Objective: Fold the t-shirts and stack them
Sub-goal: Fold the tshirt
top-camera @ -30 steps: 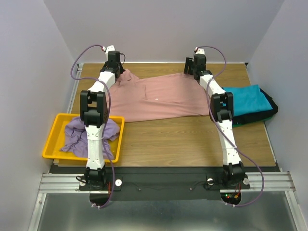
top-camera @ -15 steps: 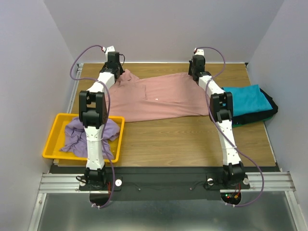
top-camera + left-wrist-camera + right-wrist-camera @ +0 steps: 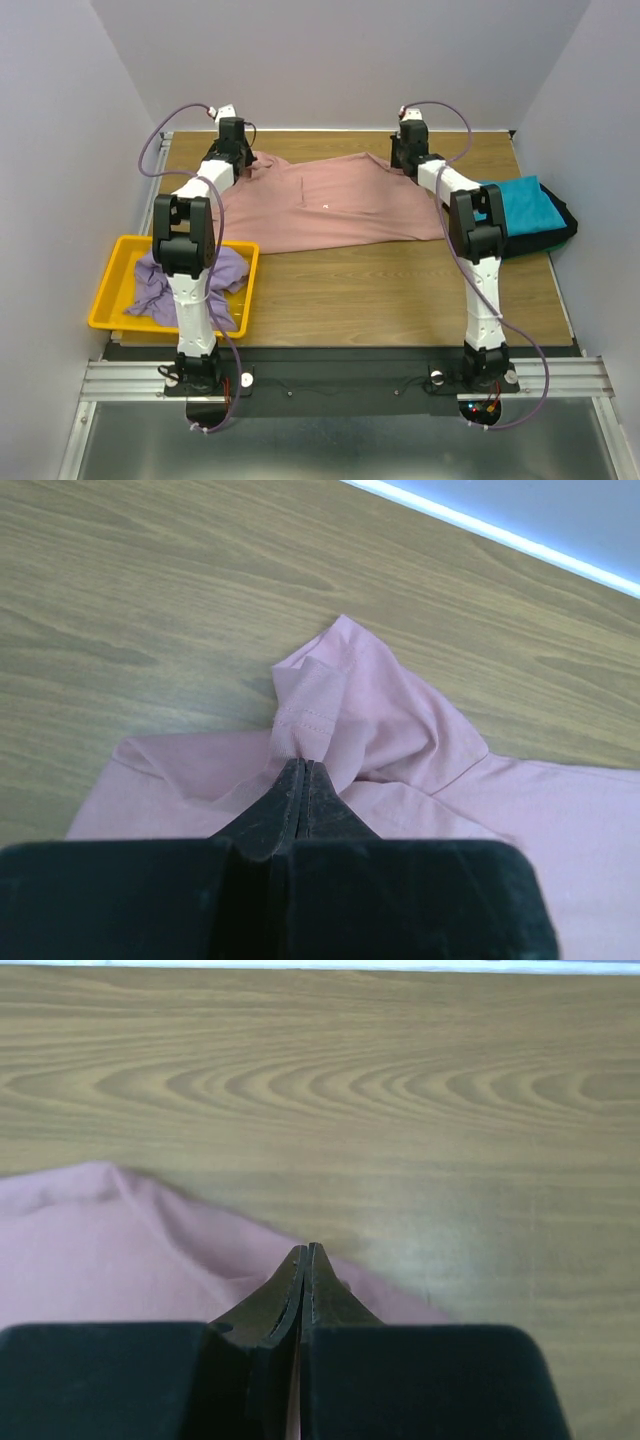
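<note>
Table [image 3: 350, 290]: wooden, filling the middle of the top view.
Pink t-shirt [image 3: 330, 205]: spread across the upper centre of the table, small pale print facing up.
Left gripper [image 3: 240, 155]: at the shirt's upper-left corner, clenched on the cloth.
Right gripper [image 3: 402, 158]: at the shirt's upper-right corner, pinched closed on the cloth edge.
Lavender t-shirt [image 3: 150, 285]: crumpled inside the yellow bin [image 3: 105, 300], lower left of the frame.
Teal t-shirt [image 3: 515, 205]: folded at the right edge, lying on the black t-shirt [image 3: 565, 228].
Left wrist view: fingers pressed together at lower centre, stitched pink hem pinched between the tips and drawn up into a peak; bare wood across the upper frame.
Right wrist view: fingers closed at lower centre over the pink edge; cloth at lower left, wood grain elsewhere.
</note>
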